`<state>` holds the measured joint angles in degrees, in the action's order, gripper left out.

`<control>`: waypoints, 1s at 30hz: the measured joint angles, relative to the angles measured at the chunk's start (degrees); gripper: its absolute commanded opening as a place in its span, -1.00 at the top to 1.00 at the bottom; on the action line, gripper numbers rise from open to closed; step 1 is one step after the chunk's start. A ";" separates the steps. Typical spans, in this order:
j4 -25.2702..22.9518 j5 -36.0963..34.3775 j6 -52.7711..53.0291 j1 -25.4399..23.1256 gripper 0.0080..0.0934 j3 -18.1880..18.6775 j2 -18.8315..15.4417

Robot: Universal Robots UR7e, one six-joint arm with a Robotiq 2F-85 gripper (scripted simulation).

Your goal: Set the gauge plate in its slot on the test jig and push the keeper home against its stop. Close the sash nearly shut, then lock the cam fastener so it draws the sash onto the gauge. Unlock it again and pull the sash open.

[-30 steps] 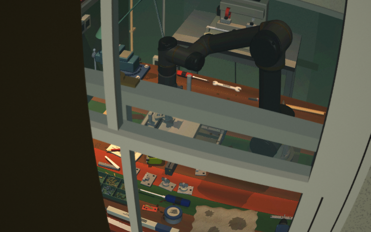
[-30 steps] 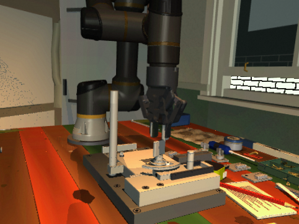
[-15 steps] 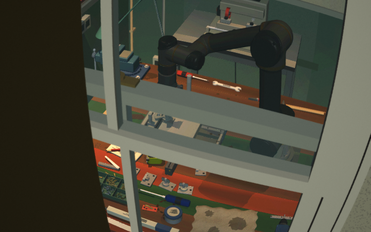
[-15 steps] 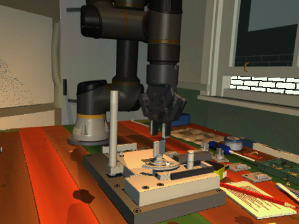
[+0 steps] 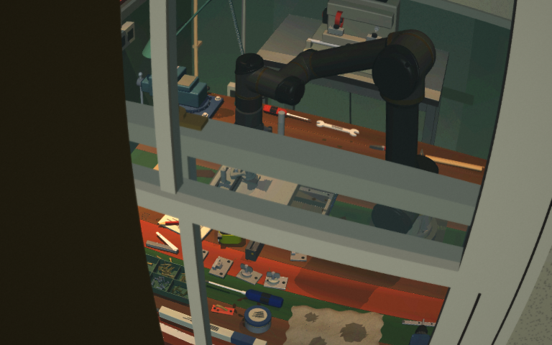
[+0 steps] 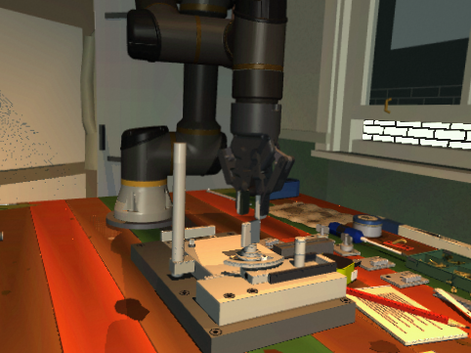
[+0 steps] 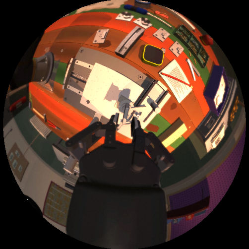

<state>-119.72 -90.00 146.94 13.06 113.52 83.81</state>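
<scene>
My gripper hangs fingers-down just above the upright lever of the cam fastener, partly open and empty. The fastener sits on the pale sash of the test jig, a grey base plate on the red bench. A dark bar lies along the jig's right side by a short grey peg. A tall grey post stands at the jig's left corner. In the side camera the gripper is hidden behind window bars.
The tall post rises close to the left of the gripper. A yellow-rimmed tray, a notepad with a red pencil, brackets, a screwdriver and a parts box crowd the bench right of the jig. The robot base stands behind.
</scene>
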 measured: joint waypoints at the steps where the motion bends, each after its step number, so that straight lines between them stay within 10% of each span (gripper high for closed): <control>1: -0.08 0.00 0.00 0.00 0.34 0.05 -0.04; 30: -5.19 0.00 0.00 0.00 0.34 2.62 -2.59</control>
<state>-124.91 -90.00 146.94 13.06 116.13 81.21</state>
